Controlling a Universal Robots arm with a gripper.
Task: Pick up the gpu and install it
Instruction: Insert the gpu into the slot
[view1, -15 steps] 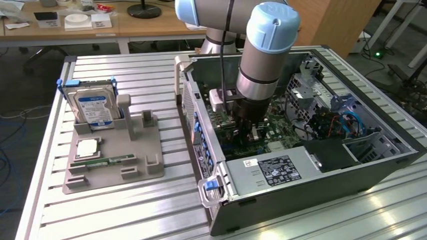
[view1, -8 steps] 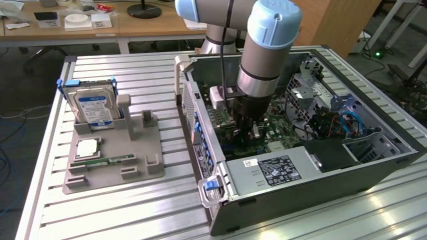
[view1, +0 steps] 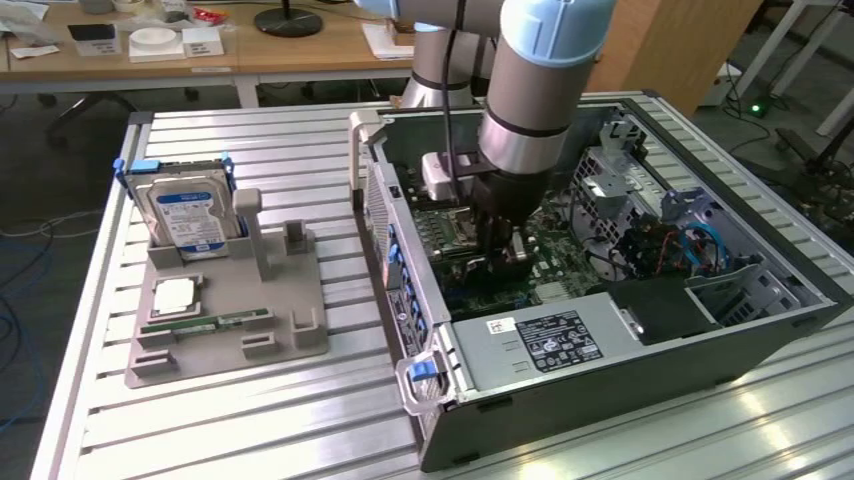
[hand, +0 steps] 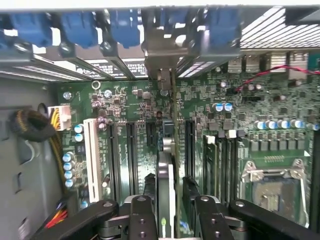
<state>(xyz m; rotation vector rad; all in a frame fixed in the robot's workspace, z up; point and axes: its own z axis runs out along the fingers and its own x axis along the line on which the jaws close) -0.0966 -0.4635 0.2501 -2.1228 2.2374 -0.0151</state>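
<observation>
While edge-on, gpu (hand: 167, 187) between fingers (hand: 141, 218)

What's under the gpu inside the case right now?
The gpu, edge-on in the gripper, stands over the green motherboard among its black expansion slots. The slot directly beneath is covered by the card, so seating cannot be judged.

- One computer case (view1: 601, 400), open around the tool (view1: 514, 262).
- One graphics card (hand: 166, 175), between the tool's fingers.
- One hard drive (view1: 187, 215), well apart from the tool.
- One memory stick (view1: 207, 323), near that drive.
- One grey holder (view1: 300, 345), carrying both.
</observation>
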